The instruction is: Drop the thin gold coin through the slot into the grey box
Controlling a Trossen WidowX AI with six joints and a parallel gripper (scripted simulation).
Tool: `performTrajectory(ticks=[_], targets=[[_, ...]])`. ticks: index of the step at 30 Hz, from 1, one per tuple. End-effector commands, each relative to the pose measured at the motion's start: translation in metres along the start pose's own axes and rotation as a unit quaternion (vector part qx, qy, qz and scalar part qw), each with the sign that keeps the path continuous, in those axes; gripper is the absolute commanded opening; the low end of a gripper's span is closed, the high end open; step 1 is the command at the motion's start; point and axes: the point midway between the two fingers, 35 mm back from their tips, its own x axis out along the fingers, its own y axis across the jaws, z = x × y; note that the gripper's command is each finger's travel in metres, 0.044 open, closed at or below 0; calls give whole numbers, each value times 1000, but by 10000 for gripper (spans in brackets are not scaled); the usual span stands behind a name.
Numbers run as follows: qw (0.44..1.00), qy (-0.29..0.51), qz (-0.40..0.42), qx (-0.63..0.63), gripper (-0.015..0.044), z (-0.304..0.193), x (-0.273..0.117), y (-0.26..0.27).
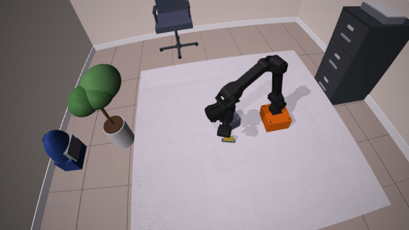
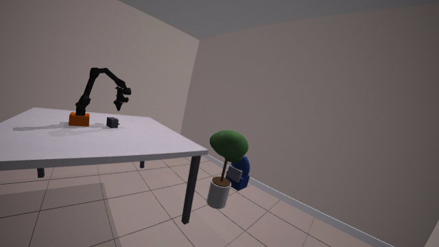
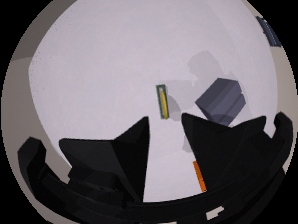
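The gold coin stands on its edge in the dark-green holder on the white table. The grey box sits close behind it, toward the arm's orange base. My gripper hangs some way above the table, over the coin and holder, pointing down. Its fingers stand partly apart with nothing between them. In the wrist view the coin lies just beyond the gap between the fingertips, edge-on. The box's slot is not clear in any view.
The table's edges are far from the work spot. On the floor are a potted plant, a blue object, an office chair and a dark filing cabinet.
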Motion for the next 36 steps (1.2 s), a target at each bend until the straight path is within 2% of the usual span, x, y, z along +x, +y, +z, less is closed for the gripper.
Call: performTrajectory(ticks=[1, 5, 9, 36], targets=[[999, 27, -14, -39, 161, -17, 7, 0], [999, 27, -14, -39, 161, -16, 10, -6], [999, 27, -14, -39, 161, -18, 42, -7], [999, 27, -14, -39, 161, -18, 81, -9]])
